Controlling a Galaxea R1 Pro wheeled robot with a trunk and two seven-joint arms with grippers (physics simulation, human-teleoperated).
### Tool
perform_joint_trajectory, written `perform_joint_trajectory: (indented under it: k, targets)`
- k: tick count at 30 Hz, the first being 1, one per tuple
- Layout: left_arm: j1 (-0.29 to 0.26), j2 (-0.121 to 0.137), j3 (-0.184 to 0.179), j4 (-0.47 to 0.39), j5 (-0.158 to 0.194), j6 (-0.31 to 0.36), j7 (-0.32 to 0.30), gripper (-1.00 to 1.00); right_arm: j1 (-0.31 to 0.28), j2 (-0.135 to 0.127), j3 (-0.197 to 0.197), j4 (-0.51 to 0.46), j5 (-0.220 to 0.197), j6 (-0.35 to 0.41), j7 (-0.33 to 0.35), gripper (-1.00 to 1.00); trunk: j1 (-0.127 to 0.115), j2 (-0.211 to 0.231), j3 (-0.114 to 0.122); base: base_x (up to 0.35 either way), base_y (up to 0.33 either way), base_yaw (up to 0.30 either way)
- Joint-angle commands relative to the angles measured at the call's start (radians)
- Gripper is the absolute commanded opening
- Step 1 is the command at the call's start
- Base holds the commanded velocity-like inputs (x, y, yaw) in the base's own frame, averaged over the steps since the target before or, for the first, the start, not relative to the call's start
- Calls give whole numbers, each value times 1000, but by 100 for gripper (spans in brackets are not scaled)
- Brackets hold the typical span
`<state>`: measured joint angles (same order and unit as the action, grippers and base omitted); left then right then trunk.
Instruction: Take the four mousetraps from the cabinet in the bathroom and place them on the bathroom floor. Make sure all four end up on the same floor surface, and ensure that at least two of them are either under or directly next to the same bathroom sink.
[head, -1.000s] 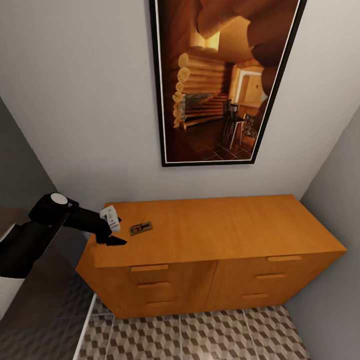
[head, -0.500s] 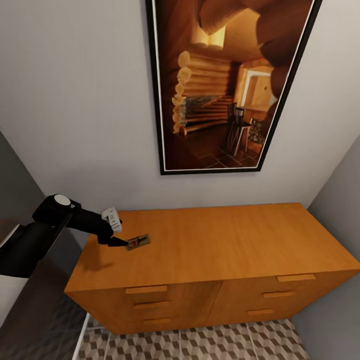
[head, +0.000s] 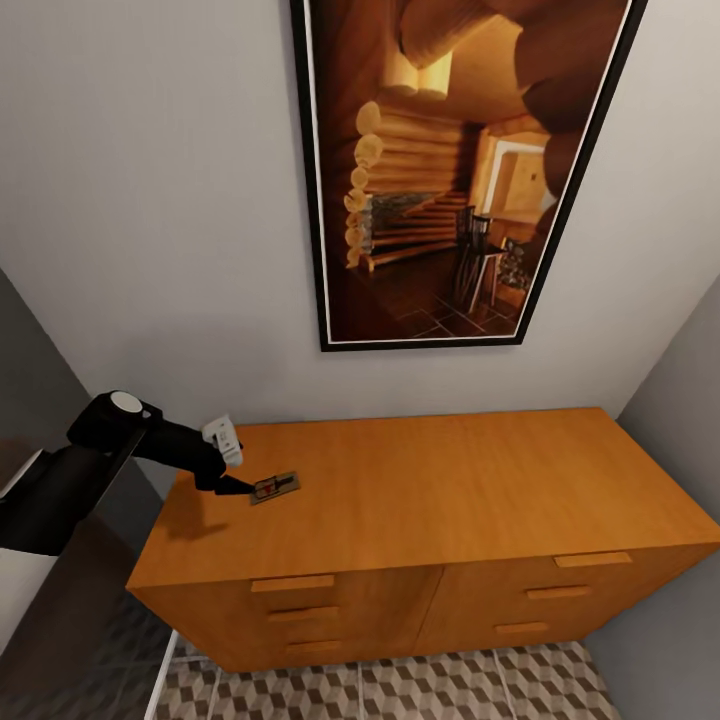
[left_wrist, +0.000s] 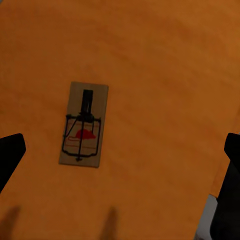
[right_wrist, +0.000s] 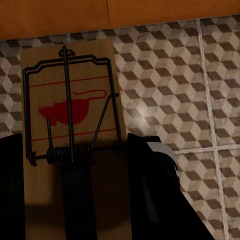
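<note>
One mousetrap (head: 275, 487) lies flat on the left part of the cabinet (head: 450, 490) top. My left gripper (head: 238, 486) hovers just left of it, close above the wood. In the left wrist view the same mousetrap (left_wrist: 83, 125) sits on the orange wood between my widely spread fingers (left_wrist: 10, 156), so the left gripper (left_wrist: 120, 170) is open and holds nothing. My right gripper (right_wrist: 75, 147) is shut on another mousetrap (right_wrist: 70, 115), held above the bathroom floor (right_wrist: 200, 90) near the cabinet's base (right_wrist: 100, 15).
A large framed picture (head: 450, 170) hangs on the wall above the cabinet. Grey walls close in on both sides. Patterned floor tiles (head: 400, 690) run in front of the drawers (head: 295, 582).
The head view has risen and shifted, showing more of the cabinet top. My left gripper has come closer to the mousetrap on the cabinet; in the last half second hardly anything moved.
</note>
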<state>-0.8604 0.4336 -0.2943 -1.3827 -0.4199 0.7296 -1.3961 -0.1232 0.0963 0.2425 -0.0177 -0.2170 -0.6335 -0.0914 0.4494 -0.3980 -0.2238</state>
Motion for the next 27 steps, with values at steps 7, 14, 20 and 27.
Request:
perform_joint_trajectory:
  k: [7, 14, 20, 27]
  targets:
    - [-1, -8, -3, 30, -7, 9, -6, 100, 0, 0, 8, 1, -8, -3, -2, -100, 1, -2, -2, 0, 0, 0]
    - [-1, -26, -4, 58, -7, 8, 35, 100, -1, -3, 8, 1, -8, -3, -2, -100, 1, -2, -2, 0, 0, 0]
    - [-2, -36, -5, 76, -7, 8, 51, 100, -1, -4, 9, 1, -8, -3, -2, -100, 1, -2, -2, 0, 0, 0]
    - [-2, -42, -4, 80, -7, 7, 54, 100, -1, -4, 9, 1, -8, -3, -1, -100, 1, -2, -2, 0, 0, 0]
